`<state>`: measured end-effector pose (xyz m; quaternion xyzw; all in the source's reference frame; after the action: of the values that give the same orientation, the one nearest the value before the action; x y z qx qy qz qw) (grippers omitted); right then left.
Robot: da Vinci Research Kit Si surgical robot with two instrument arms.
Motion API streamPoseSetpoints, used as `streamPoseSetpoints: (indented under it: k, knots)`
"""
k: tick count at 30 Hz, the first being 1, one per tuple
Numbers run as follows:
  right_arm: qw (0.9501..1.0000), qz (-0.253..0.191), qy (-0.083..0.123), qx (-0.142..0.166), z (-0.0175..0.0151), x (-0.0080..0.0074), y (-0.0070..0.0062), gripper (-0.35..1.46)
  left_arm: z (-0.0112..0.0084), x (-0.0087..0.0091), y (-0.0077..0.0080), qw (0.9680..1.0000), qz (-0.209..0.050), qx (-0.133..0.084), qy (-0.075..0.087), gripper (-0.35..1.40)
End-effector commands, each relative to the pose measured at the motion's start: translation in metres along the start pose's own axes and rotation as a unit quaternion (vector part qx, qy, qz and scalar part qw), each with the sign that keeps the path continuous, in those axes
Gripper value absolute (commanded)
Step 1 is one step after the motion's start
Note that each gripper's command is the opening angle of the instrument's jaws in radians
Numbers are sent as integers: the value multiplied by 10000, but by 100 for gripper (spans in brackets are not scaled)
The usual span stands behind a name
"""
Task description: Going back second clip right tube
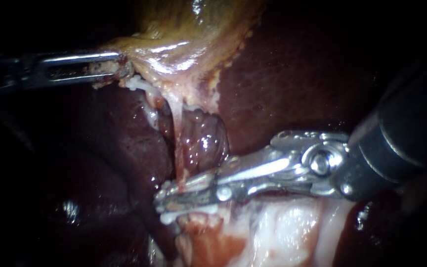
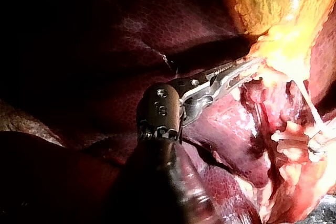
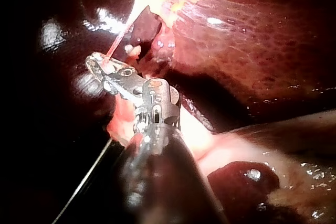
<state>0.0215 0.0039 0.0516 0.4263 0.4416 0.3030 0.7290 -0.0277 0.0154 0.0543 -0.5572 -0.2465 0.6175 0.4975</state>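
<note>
Dark red-brown glossy liver (image 1: 282,89) is seen beneath the yellow-green gallbladder (image 1: 184,29), whose edge is pinched by the end effector of the slender left instrument (image 1: 119,64). The end effector of the steel right instrument (image 1: 163,200) is apparently slightly spread about the pale thin tube (image 1: 178,143), just beside a white plastic clip (image 1: 189,213). Clip judged seated. Withdrawal is in hand, and a straight back-out without snagging the tube is called for.

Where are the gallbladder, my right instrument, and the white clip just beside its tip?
gallbladder (image 1: 189,29): endoscope view, on its glossy yellow wall.
right instrument (image 1: 166,196): endoscope view, on its metal tip.
white clip (image 1: 186,213): endoscope view, on the middle of its bar.
</note>
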Motion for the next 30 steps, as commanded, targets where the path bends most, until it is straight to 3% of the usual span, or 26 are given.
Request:
streamPoseSetpoints:
  k: [1,4,7,13,16,18,20,30]
  knots:
    - [10000,-2,-10,-11,2,-1,0,-35,0,0,0,10000,1,1,1,-35]
    - [10000,7,94,-17,9,-5,1,21,0,0,0,10000,1,1,1,-35]
    - [9998,-96,158,-92,20,-7,6,42,1,0,1,10000,1,3,2,-35]
    - [9990,-360,215,-129,33,-14,25,48,1,0,2,10000,1,6,4,-35]
    - [9974,-667,142,-251,33,-19,36,48,1,0,2,10000,1,7,4,-35]
    - [9945,-908,120,-501,31,-20,41,49,1,0,3,10000,1,7,4,-35]
    - [9913,-1016,233,-801,27,-21,45,49,1,0,3,10000,1,8,5,-35]
    - [9821,-1571,292,-998,-10,-30,52,49,-1,-1,6,10000,0,11,6,-35]
